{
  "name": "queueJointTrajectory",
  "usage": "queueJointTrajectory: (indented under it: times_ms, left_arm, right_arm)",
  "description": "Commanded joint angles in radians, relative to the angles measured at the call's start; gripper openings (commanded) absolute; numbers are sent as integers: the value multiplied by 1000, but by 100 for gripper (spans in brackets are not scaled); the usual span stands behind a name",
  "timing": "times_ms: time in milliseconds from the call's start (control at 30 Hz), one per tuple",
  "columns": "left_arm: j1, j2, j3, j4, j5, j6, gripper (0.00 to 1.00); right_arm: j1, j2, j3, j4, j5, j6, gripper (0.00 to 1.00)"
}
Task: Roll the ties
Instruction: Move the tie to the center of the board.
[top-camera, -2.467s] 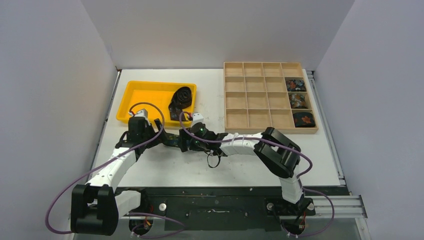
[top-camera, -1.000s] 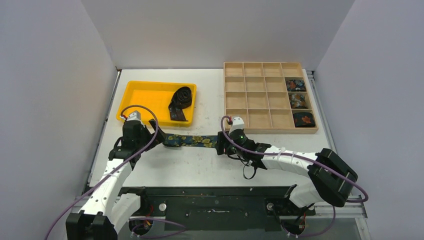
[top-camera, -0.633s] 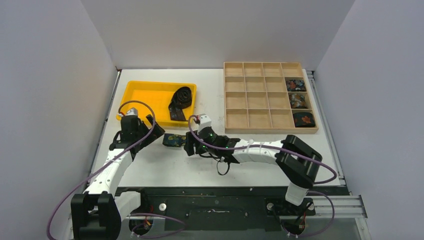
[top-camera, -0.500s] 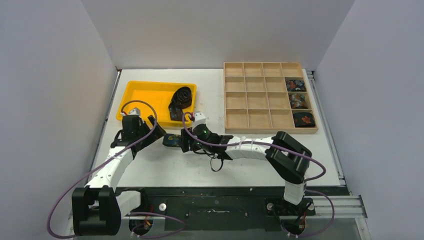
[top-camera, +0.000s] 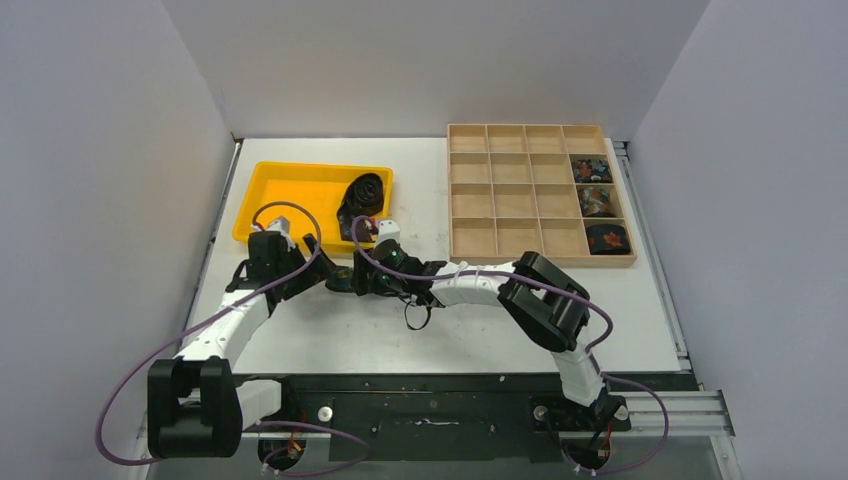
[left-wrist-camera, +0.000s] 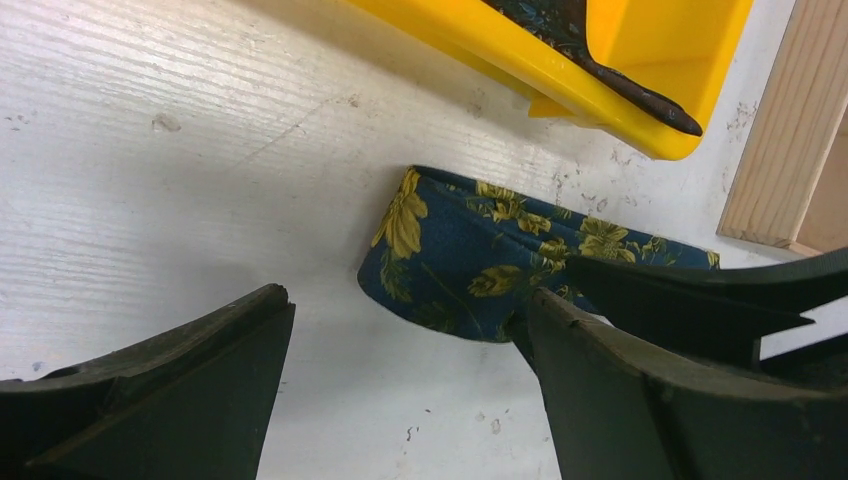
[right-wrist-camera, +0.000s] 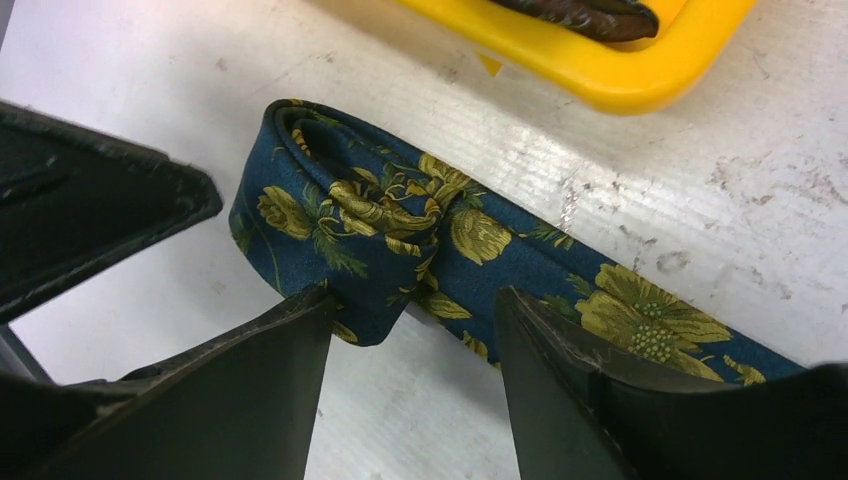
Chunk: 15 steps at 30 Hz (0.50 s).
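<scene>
From above, the floral tie (top-camera: 342, 283), left of the desk's middle, is nearly covered by the left gripper (top-camera: 316, 270) and right gripper (top-camera: 356, 282). In the right wrist view it runs out under the gripper body at the lower right corner. In the left wrist view the yellow tray (left-wrist-camera: 520, 60) is cut by the top edge, the wooden organiser (left-wrist-camera: 790, 130) by the right. The coils (top-camera: 596, 203) at the desk's far right corner are too small to read.

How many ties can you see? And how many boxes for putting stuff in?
Ties: 5. That is 3 rolled ties in the wooden box, 1 dark tie in the yellow tray, and 1 blue flowery tie on the table.
Boxes: 2
Total: 7
</scene>
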Motion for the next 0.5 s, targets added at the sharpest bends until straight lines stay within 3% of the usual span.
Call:
queueJointTrajectory:
  times_ms: [0, 333, 467]
  left_arm:
    - [6, 12, -1, 74, 33, 23, 85]
    - [6, 59, -5, 123, 67, 13, 81]
    - [6, 52, 0, 131, 43, 4, 80]
  right_arm:
    - [-27, 33, 50, 3, -19, 22, 59]
    - [-65, 43, -7, 44, -73, 46, 54]
    - [-67, 20, -35, 80, -84, 41, 60]
